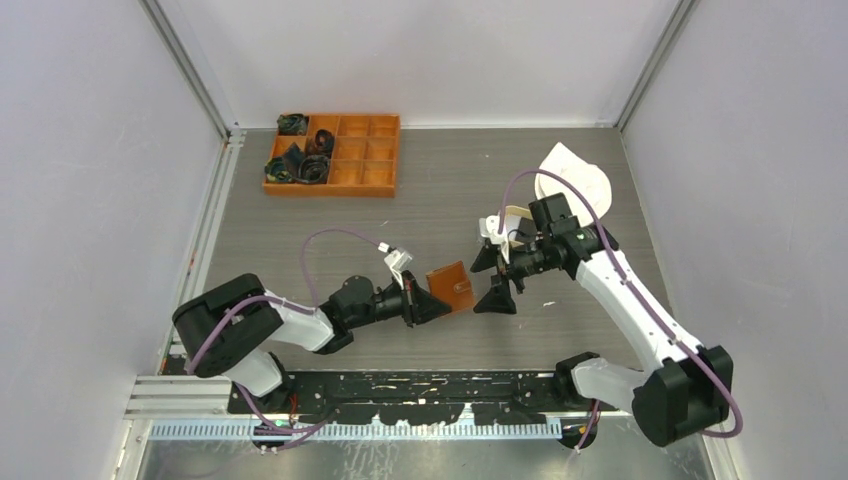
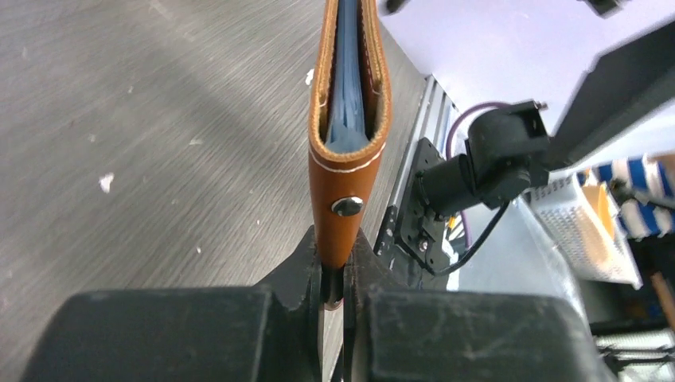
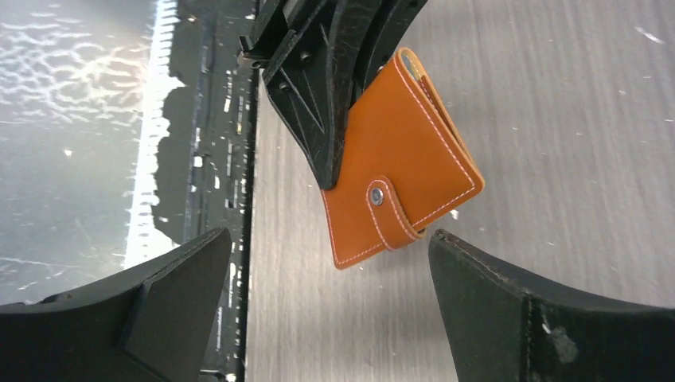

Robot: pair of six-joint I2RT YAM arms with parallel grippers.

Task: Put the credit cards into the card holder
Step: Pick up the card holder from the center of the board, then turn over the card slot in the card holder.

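- Grey wood-grain tabletop [image 1: 420, 200] between white walls [image 1: 420, 50], seen from above. The left gripper [image 1: 432, 303] is clamped on the brown wallet [image 1: 452, 285] near the middle. The right gripper [image 1: 497, 280] sits just to the wallet's right, fingers spread. An orange box [image 1: 332, 153] lies well apart at the far left.
- Left wrist: the wallet stands on edge, pinched at its stud end between the closed fingers [image 2: 306, 270], its length pointing away from the wrist. Bluish clear plastic sleeves show inside the fold.
- Right wrist: the snapped-shut wallet hangs straight ahead, between the wide-open fingers [image 3: 167, 294], touching neither. Only the left arm holds it.
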